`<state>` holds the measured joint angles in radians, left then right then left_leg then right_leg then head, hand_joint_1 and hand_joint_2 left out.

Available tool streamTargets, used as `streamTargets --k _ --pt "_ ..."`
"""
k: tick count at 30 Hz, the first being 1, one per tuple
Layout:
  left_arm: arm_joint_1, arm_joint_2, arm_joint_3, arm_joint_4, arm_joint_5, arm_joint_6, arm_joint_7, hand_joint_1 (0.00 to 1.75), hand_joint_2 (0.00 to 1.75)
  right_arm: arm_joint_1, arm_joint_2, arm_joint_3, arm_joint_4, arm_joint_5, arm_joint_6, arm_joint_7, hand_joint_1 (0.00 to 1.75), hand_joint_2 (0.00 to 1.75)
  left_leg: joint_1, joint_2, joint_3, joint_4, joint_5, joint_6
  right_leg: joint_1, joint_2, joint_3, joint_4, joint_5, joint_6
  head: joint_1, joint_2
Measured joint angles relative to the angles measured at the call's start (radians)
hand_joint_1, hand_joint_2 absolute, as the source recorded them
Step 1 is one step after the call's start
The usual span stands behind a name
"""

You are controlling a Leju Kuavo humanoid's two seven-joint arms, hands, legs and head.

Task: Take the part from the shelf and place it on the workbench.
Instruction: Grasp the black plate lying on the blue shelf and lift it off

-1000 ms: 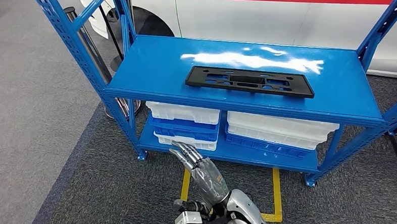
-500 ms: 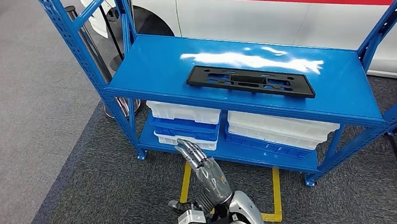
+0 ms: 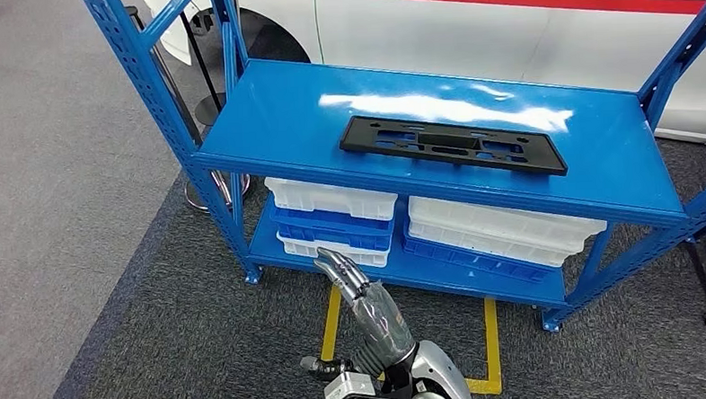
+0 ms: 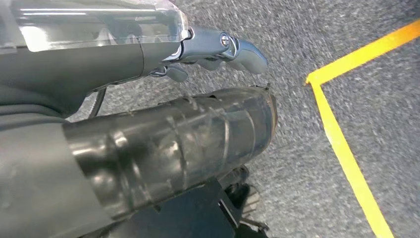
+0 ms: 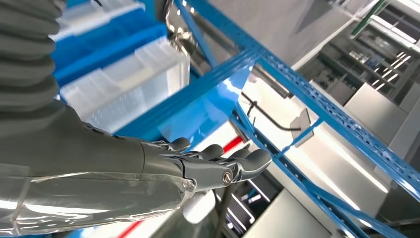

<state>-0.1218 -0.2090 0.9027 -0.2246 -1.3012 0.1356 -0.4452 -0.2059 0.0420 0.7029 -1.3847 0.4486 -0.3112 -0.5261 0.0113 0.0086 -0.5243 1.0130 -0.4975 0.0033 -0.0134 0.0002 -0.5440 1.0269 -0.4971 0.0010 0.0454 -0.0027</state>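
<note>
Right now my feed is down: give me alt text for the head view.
A flat black part lies untouched on the top of a blue shelf. The right hand is raised below it, holding nothing, in front of white and blue bins on the lower level.

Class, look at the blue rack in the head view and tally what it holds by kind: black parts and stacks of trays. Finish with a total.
black part: 1
tray stacks: 2 (left stack, right stack)
Total: 3
</note>
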Motion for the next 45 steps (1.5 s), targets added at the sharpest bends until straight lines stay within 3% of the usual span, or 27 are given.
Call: streamTargets --k 1,19,21,24,26,28,29,30,32,33,34,36,37,39,41,43,44,45 --pt "0.000 0.000 -0.002 0.001 0.000 0.006 0.004 0.00 0.00 0.002 0.000 -0.001 -0.001 -0.008 0.009 -0.002 0.00 1.75 0.000 0.000 0.000 0.000 0.000 0.000 0.000 0.000 0.000 0.000 0.000 0.000 0.000 0.000" --pt "0.000 0.000 -0.006 0.005 0.000 0.014 0.005 0.00 0.00 0.028 -0.002 -0.015 -0.028 -0.025 0.017 -0.022 0.00 1.75 0.001 0.000 0.001 -0.001 0.000 0.000 0.003 0.000 -0.001 0.001 -0.001 0.001 0.000 0.000" --pt "0.000 0.000 -0.006 0.006 0.000 0.012 0.004 0.00 0.00 0.030 -0.001 -0.019 -0.030 -0.029 0.018 -0.023 0.00 1.75 0.000 0.000 0.000 0.000 0.000 0.006 -0.002 0.000 0.001 -0.006 0.003 0.007 0.000 0.000" --pt "0.000 -0.001 -0.006 0.006 0.000 0.010 0.003 0.00 0.00 0.034 -0.002 -0.025 -0.040 -0.037 0.017 -0.029 0.00 1.75 0.005 0.003 0.017 -0.037 0.019 0.025 -0.003 -0.001 0.003 -0.007 0.000 0.019 0.000 0.000" --pt "0.000 -0.002 -0.006 0.006 0.001 0.007 0.002 0.00 0.00 0.036 -0.002 -0.030 -0.045 -0.040 0.015 -0.031 0.00 1.75 0.012 0.006 0.028 -0.059 0.030 0.031 -0.004 0.000 -0.038 0.072 -0.043 0.022 0.001 0.000" --pt "0.001 -0.002 -0.006 0.006 0.002 0.005 0.002 0.00 0.00 0.043 -0.003 -0.036 -0.045 -0.041 0.012 -0.031 0.00 1.75 0.013 0.006 0.028 -0.060 0.030 0.032 -0.009 0.000 -0.111 0.198 -0.090 0.028 0.001 0.000" --pt "0.002 -0.002 -0.006 0.006 0.002 0.005 0.002 0.00 0.00 0.048 -0.003 -0.039 -0.045 -0.039 0.011 -0.030 0.00 1.75 0.014 0.006 0.029 -0.057 0.026 0.029 -0.013 0.000 -0.136 0.235 -0.091 0.031 0.001 0.000" --pt "0.002 -0.002 -0.006 0.006 0.002 0.004 0.002 0.00 0.00 0.051 -0.003 -0.041 -0.045 -0.037 0.010 -0.030 0.00 1.75 0.017 0.005 0.029 -0.052 0.022 0.024 -0.017 0.000 -0.144 0.236 -0.071 0.035 0.001 0.000" --pt "0.004 -0.002 -0.006 0.006 0.002 0.004 0.002 0.00 0.00 0.053 -0.003 -0.045 -0.045 -0.035 0.010 -0.030 0.00 1.75 0.027 0.003 0.031 -0.034 0.005 0.007 -0.027 -0.002 -0.110 0.140 0.002 0.047 0.001 0.000" --pt "0.003 -0.002 -0.006 0.006 0.002 0.004 0.002 0.00 0.00 0.053 -0.003 -0.047 -0.045 -0.035 0.009 -0.030 0.00 1.75 0.028 0.002 0.027 -0.021 -0.006 -0.003 -0.028 -0.002 -0.089 0.088 0.025 0.051 0.003 0.000" --pt "0.003 -0.001 -0.006 0.006 0.002 0.004 0.002 0.00 0.00 0.054 -0.003 -0.048 -0.045 -0.035 0.009 -0.030 0.00 1.75 0.028 0.001 0.023 -0.010 -0.014 -0.013 -0.028 -0.002 -0.076 0.055 0.036 0.048 0.005 0.000" --pt "0.003 0.000 -0.006 0.006 0.003 0.004 0.002 0.00 0.00 0.057 -0.003 -0.049 -0.046 -0.035 0.008 -0.029 0.00 1.75 0.023 0.001 0.016 0.001 -0.021 -0.026 -0.024 0.000 -0.077 0.048 0.026 0.029 0.007 0.000" --pt "0.004 -0.001 -0.006 0.006 0.003 0.004 0.002 0.00 0.00 0.059 -0.003 -0.049 -0.047 -0.035 0.008 -0.029 0.00 1.75 0.024 0.002 0.016 0.001 -0.022 -0.029 -0.023 0.002 -0.081 0.051 0.025 0.016 0.006 0.000" --pt "0.004 -0.001 -0.006 0.006 0.003 0.004 0.002 0.00 0.00 0.060 -0.002 -0.050 -0.047 -0.035 0.007 -0.030 0.00 1.75 0.028 0.002 0.011 0.016 -0.035 -0.032 -0.021 0.003 -0.080 0.051 0.023 0.002 0.004 0.000" --pt "0.003 -0.001 -0.006 0.006 0.003 0.004 0.002 0.00 0.00 0.060 -0.001 -0.050 -0.048 -0.035 0.007 -0.030 0.00 1.75 0.028 0.001 -0.030 0.104 -0.082 -0.030 -0.017 0.002 -0.076 0.049 0.021 -0.010 0.004 0.000" --pt "0.004 -0.001 -0.006 0.006 0.003 0.004 0.002 0.00 0.00 0.061 -0.001 -0.050 -0.048 -0.035 0.008 -0.029 0.00 1.75 0.022 0.001 -0.105 0.244 -0.136 -0.025 -0.007 0.001 -0.074 0.048 0.018 -0.019 0.003 0.000" --pt "0.005 -0.001 -0.006 0.006 0.003 0.004 0.002 0.00 0.00 0.062 -0.001 -0.050 -0.048 -0.035 0.009 -0.028 0.00 1.75 0.019 0.001 -0.135 0.294 -0.144 -0.020 -0.001 0.002 -0.073 0.048 0.017 -0.023 0.003 0.000" --pt "0.007 -0.001 -0.006 0.006 0.004 0.004 0.002 0.00 0.00 0.063 -0.001 -0.051 -0.048 -0.036 0.010 -0.027 0.00 1.75 0.015 0.000 -0.147 0.306 -0.133 -0.013 0.004 0.004 -0.071 0.048 0.016 -0.025 0.003 0.000"
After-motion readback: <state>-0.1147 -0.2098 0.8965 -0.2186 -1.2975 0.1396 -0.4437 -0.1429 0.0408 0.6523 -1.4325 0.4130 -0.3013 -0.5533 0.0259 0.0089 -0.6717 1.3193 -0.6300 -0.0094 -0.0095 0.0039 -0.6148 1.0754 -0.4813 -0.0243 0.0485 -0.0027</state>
